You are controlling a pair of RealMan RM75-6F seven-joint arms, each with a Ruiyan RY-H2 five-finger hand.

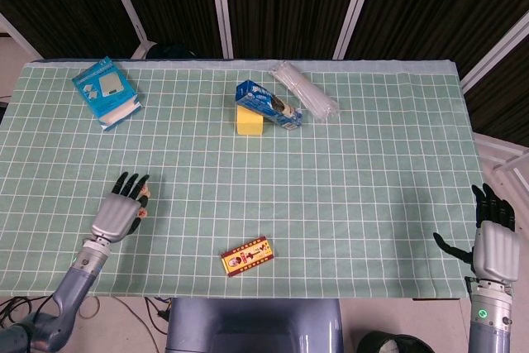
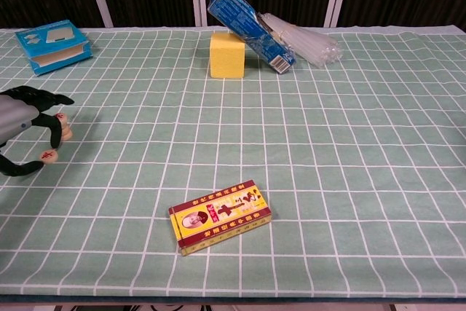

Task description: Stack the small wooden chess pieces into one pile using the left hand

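**Left hand parked over the chess pieces, lower left of the desk**

The left hand [image 2: 16, 118] is seen at the far left edge of the chest view, fingers curled down around the small wooden chess pieces [image 2: 62, 127]. A short stack sits by the fingertips and one single piece [image 2: 49, 155] lies just beside it, lower down; whether anything is actually pinched can't be told. The right hand [image 1: 494, 245] is held off the lower right corner of the desk [image 1: 372, 171], fingers spread, nothing gripped. A red and yellow box [image 2: 220, 215] is found near the bottom centre, well apart from the pieces.
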